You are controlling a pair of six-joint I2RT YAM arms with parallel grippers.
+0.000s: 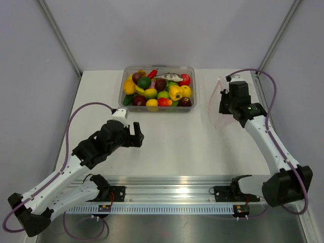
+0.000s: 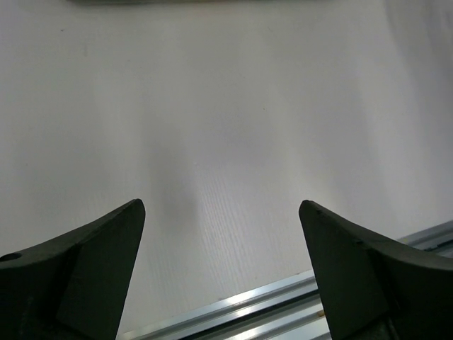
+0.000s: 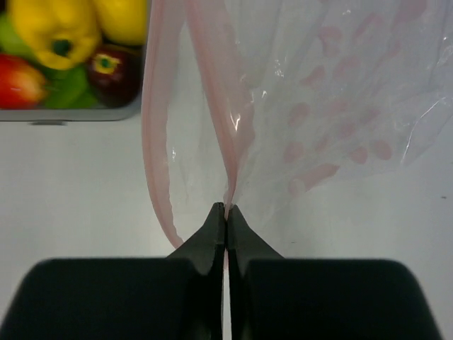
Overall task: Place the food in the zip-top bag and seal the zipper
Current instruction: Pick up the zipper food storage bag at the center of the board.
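The food (image 1: 158,89), glossy toy fruits and vegetables in yellow, red, green and dark purple, fills a clear tub at the table's far middle; some shows in the right wrist view (image 3: 67,49). My right gripper (image 3: 226,207) is shut on the pink zipper (image 3: 225,134) of the clear zip-top bag (image 3: 333,120), holding one lip so the mouth gapes to the left. In the top view the bag (image 1: 216,104) hangs left of the right gripper (image 1: 226,104). My left gripper (image 1: 136,135) is open and empty over bare table, well short of the tub.
The rigid clear tub (image 1: 122,86) stands at the back centre. A metal rail (image 1: 167,185) runs along the near edge and shows under the left fingers (image 2: 233,312). Grey walls enclose the table on three sides.
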